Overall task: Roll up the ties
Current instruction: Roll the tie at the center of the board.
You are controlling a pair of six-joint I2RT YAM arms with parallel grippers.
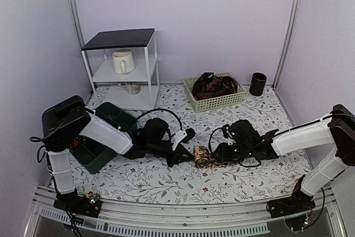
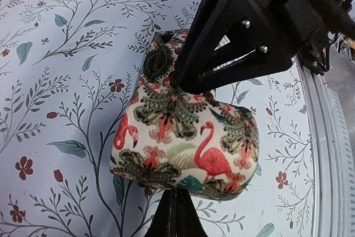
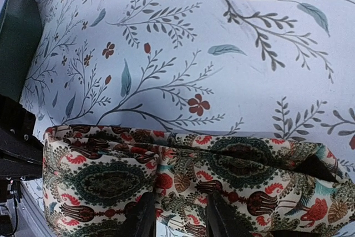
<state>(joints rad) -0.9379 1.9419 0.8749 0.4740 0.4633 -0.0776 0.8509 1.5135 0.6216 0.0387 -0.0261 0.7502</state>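
**Top external: patterned tie (image 1: 204, 157) bundled in front of the basket (image 1: 219, 104)**

The tie lies on the tabletop (image 1: 155, 180), nearer the arm bases than the basket is. The right end effector (image 3: 180, 202) is closing on one side of it. The left end effector (image 2: 174, 201), pressed together, touches the opposite edge; I cannot tell whether it has caught any fabric.

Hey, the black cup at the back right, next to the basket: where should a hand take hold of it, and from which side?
Take the black cup by its rim, one finger inside and one outside, coming straight down from above. It stands upright with its open mouth facing up, and the basket sits close on its left, so a sideways approach looks tighter.
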